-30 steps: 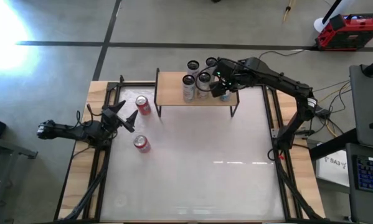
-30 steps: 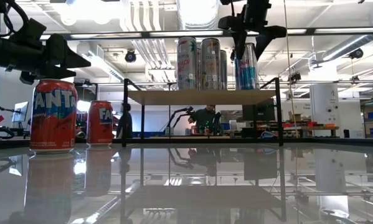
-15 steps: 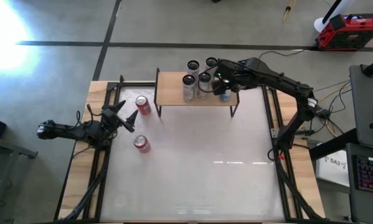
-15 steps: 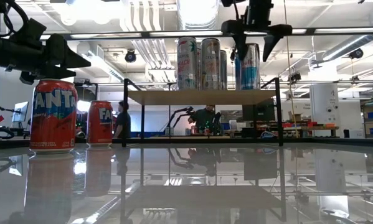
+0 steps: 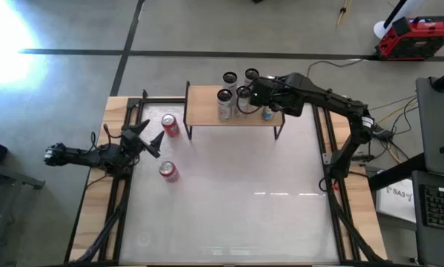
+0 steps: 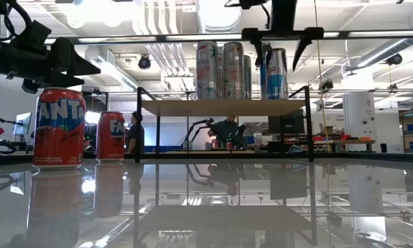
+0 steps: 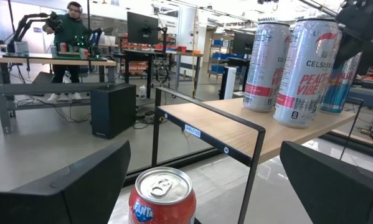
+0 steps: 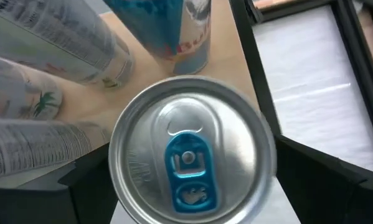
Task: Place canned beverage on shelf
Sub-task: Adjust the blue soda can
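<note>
Overhead, the right gripper [image 5: 253, 95] hangs released above the blue can [image 5: 267, 113] near the shelf [image 5: 207, 110]'s right edge; a second ago it clasped that can. Two red cans [image 5: 170, 124] stand on the desk [image 5: 236, 193], whose middle lies free. At desk level, the spread fingers [image 6: 304, 43] flank the blue can's top, apart from it. Leftward, the left gripper [image 5: 149, 138] waits, released, beside the red cans.

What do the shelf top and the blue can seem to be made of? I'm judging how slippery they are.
Shelf top: looks like light wood or laminate, matte, faint grain. Its frame looks like black painted metal. Blue can: likely aluminium, glossy printed wall, bare silvery lid with a blue tab.
</note>
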Available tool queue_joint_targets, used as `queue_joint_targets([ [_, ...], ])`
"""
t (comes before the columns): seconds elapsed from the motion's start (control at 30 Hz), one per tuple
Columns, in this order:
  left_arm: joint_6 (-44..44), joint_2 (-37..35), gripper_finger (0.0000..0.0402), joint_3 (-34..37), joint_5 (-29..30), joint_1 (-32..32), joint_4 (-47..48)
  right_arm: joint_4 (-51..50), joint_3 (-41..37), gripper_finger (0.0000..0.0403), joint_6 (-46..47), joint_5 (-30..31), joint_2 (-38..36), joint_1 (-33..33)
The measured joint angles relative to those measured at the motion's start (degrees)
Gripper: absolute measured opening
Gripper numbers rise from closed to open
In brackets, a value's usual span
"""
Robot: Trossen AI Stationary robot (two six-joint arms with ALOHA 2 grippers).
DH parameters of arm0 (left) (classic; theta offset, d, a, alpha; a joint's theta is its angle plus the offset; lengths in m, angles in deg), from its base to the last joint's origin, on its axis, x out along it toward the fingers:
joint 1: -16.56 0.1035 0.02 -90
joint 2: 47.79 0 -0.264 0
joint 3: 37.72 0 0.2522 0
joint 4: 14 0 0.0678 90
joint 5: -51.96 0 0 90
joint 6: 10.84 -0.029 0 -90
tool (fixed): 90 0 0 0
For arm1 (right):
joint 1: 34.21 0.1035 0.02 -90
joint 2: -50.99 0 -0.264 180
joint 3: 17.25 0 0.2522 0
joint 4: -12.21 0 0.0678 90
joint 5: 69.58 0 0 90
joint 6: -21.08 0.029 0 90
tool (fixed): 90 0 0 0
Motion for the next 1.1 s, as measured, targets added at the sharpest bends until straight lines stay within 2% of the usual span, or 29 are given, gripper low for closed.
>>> queue_joint_targets([
  [0.17, 0.0, 0.0, 0.0398, 0.0, 0.0, 0.0, 0.0, -1.2, 0.0, 0.0363, 3.2, 1.8, 1.3, 0.6],
  [0.27, 0.0, 0.0, 0.0398, 0.0, 0.0, 0.0, 0.0, -2.2, 0.0, 0.0347, 4.2, 3.1, 1.6, 0.6],
  [0.6, 0.0, 0.0, 0.0398, 0.0, 0.0, 0.0, 0.0, -2.4, 0.0, 0.0234, 5.8, 3.4, 1.6, 0.8],
  [0.67, 0.0, 0.0, 0.0398, 0.0, 0.0, 0.0, 0.0, -2.3, 0.0, 0.0222, 4.2, 3.4, 1.6, 1.0],
  [0.83, 0.0, 0.0, 0.0398, 0.0, 0.0, 0.0, 0.0, -0.4, 0.0, 0.0224, -3.3, 3.2, 1.6, 1.2],
  [0.9, 0.0, 0.0, 0.0398, 0.0, 0.0, 0.0, 0.0, 0.4, 0.0, 0.0236, -6.1, 3.1, 1.6, 1.2],
  [1.1, 0.0, 0.0, 0.0398, 0.0, 0.0, 0.0, 0.0, 1.0, 0.1, 0.0248, -10.0, 3.1, 1.6, 1.0],
])
